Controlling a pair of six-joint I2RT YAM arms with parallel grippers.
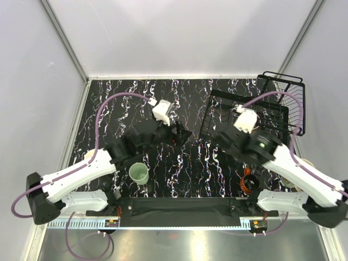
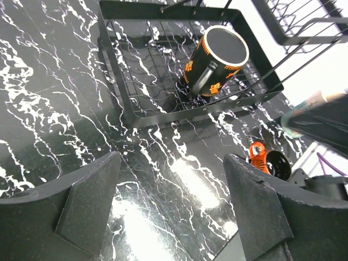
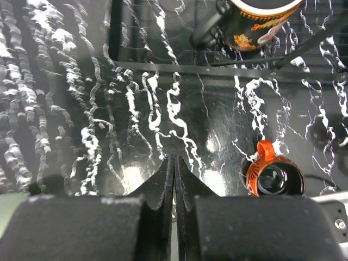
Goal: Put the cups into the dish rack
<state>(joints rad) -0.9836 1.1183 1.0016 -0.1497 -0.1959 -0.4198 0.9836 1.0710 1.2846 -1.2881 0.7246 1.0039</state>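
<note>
Left pincer point(image 2: 169, 163) spread, empty; right pincer point(image 3: 174, 160) pressed together, empty.
Black orange-printed mug point(image 2: 215, 62) stands straight inside black wire dish rack point(image 2: 163, 116); glossy orange-red mug point(image 3: 273, 176) upright on black marbled desk point(image 2: 54, 81) near rack; pale mint-green cup point(image 1: 139, 173) upright, well apart from rack.
</note>
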